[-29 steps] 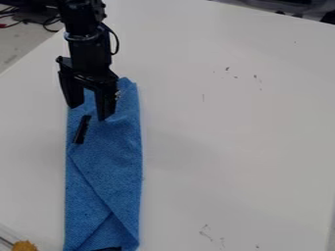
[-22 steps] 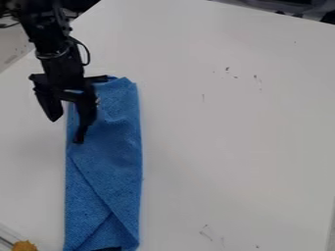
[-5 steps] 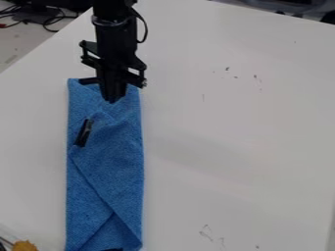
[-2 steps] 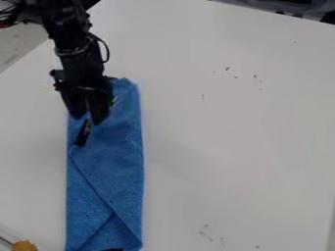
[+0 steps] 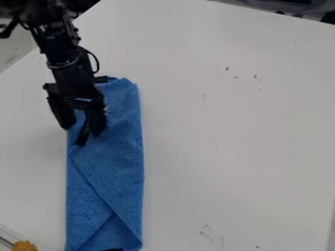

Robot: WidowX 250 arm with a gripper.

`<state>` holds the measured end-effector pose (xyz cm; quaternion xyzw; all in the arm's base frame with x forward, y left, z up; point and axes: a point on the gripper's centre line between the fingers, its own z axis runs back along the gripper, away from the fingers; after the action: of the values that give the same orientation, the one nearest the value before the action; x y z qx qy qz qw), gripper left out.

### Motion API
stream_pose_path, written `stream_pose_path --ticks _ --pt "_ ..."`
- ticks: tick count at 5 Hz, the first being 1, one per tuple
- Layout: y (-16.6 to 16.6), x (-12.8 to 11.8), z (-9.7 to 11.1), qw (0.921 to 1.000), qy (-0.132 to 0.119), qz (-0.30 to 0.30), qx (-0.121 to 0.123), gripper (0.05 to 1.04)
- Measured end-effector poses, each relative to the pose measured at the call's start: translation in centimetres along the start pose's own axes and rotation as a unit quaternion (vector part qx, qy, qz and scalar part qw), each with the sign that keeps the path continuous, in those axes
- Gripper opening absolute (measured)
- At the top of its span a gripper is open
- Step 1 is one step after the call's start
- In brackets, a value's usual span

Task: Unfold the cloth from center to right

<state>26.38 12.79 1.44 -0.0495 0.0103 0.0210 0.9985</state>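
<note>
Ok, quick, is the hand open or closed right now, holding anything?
Hand: open, fingers apart at the folded blue cloth, not closed on it.

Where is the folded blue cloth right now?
In the camera view, the cloth lies left of centre on the white table, reaching the picture's bottom edge, with the black gripper at its upper part.

Cloth [image 5: 111, 171] lengthwise on table [image 5: 229, 127], beneath claw [image 5: 82, 128].

No readable text or numbers on anything.
</note>
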Motion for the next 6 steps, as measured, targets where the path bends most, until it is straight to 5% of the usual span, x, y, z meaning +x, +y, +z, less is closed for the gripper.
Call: stream_pose_path --ticks 2,3,5,6 --pt "-1.05 0.57 -0.32 0.9997 0.020 -0.017 -0.001 0.970" --pt "-0.97 0.43 -0.54 0.9995 0.026 -0.019 0.002 0.816" --pt "-0.80 0.37 -0.54 0.9993 0.028 -0.025 0.007 0.250" --pt "-0.93 0.39 -0.55 0.9989 0.031 -0.035 0.009 0.097"
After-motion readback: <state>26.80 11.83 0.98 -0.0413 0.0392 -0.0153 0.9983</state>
